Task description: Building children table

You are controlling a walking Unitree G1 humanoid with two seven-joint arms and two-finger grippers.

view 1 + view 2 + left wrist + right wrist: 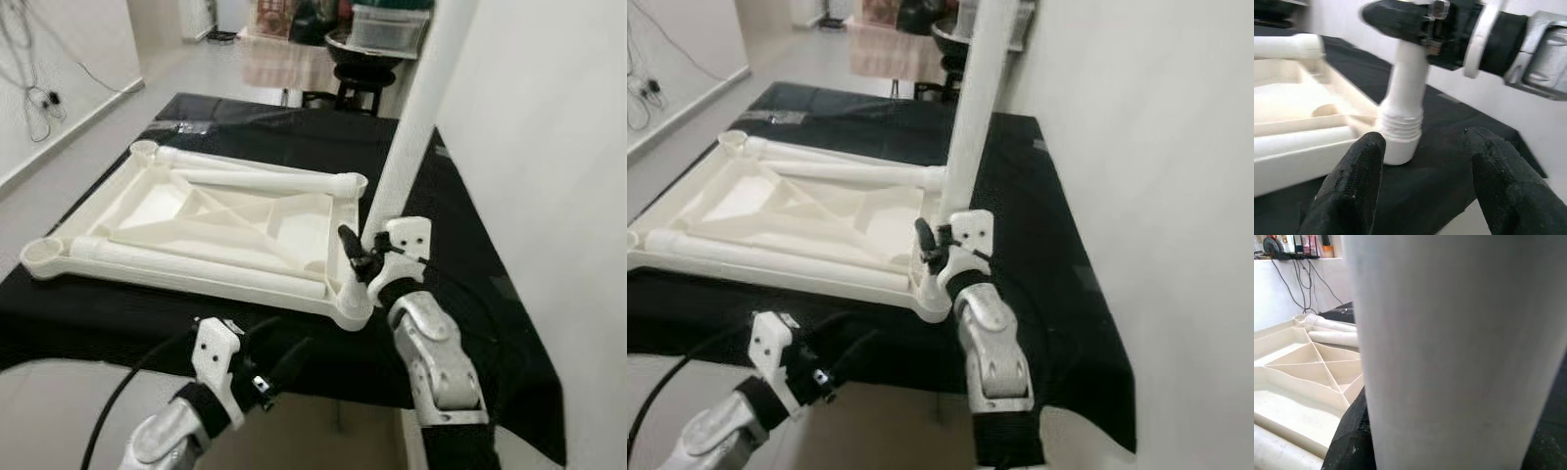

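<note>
A cream tabletop (225, 220) lies upside down on a black-covered surface (470, 294). Three loose white legs (255, 178) (196, 264) rest inside it. A fourth white leg (411, 127) stands upright in the near right corner socket (355, 311), with its threaded end (1400, 129) at the socket. My right gripper (367, 255) is shut on this leg just above the socket. Near the front edge of the surface, my left gripper (279, 367) stands open with nothing in it, its fingers (1352, 186) pointing at the leg's base. In the right wrist view the leg (1459, 352) fills the front.
A white wall (549, 147) runs close along the right side. At the back stand a dark stool (358, 83) and a clear bin (387, 24). Cables (34, 98) hang on the left wall, with pale floor (59, 186) to the left.
</note>
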